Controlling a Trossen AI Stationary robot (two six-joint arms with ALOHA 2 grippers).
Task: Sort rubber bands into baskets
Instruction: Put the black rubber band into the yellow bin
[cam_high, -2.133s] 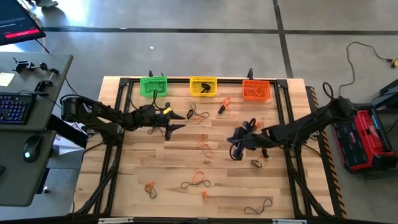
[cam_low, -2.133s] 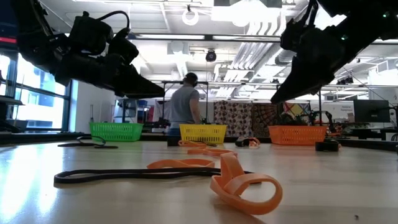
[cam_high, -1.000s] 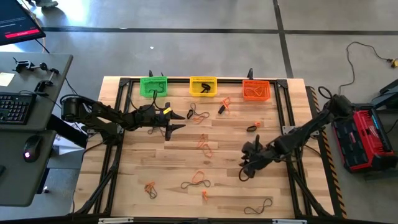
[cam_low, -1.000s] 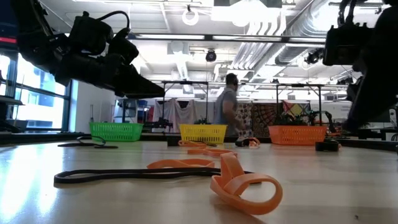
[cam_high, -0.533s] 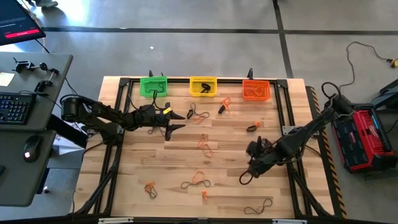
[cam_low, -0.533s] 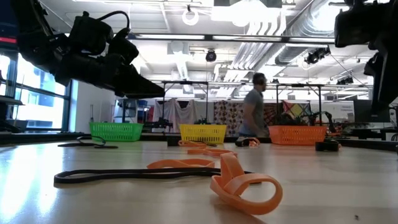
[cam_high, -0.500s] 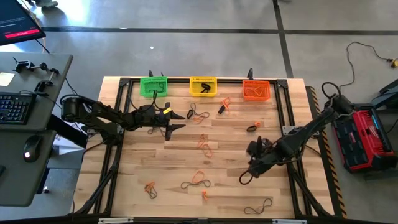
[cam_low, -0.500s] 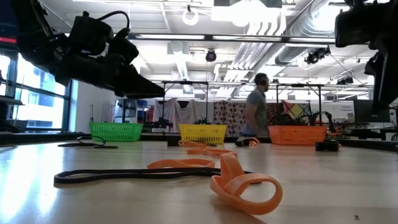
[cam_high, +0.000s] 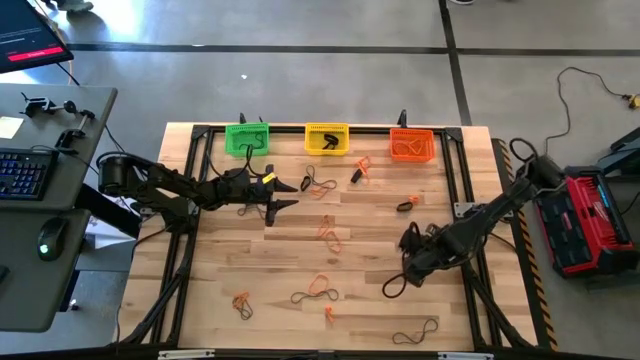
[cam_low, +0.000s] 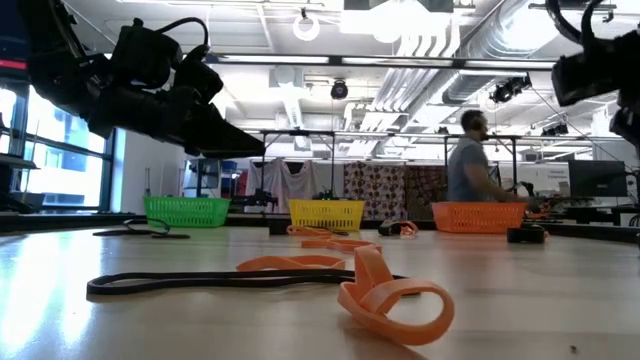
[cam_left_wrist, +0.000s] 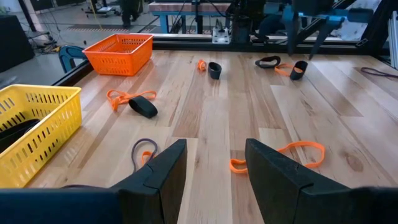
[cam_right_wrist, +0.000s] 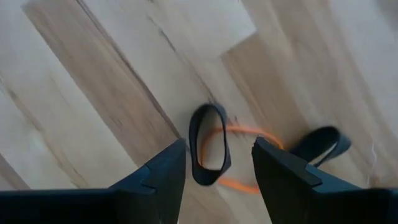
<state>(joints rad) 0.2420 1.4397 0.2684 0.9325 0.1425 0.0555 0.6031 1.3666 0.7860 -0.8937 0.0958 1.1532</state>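
Orange and black rubber bands lie scattered flat on the wooden table (cam_high: 300, 250). The green basket (cam_high: 247, 138), yellow basket (cam_high: 326, 138) and orange basket (cam_high: 411, 144) stand in a row at the far edge. My right gripper (cam_high: 408, 262) hangs open at the right, pointing down. Straight below it a black band (cam_right_wrist: 209, 144) lies across an orange band (cam_right_wrist: 245, 158), with another black band (cam_right_wrist: 318, 145) beside them. My left gripper (cam_high: 288, 195) waits open above the table's left half, near the green basket.
A black frame (cam_high: 465, 200) runs along the table's sides. A thin dark loop (cam_high: 393, 287) of the arm's own cable hangs just nearside of my right gripper. More bands lie mid-table (cam_high: 330, 235) and near the front edge (cam_high: 415, 330). A person (cam_low: 468, 160) walks in the room behind.
My right gripper has come down a little and tipped over until it points straight down at the table, staying open. The left arm has kept still. The person behind the table has walked toward the right.
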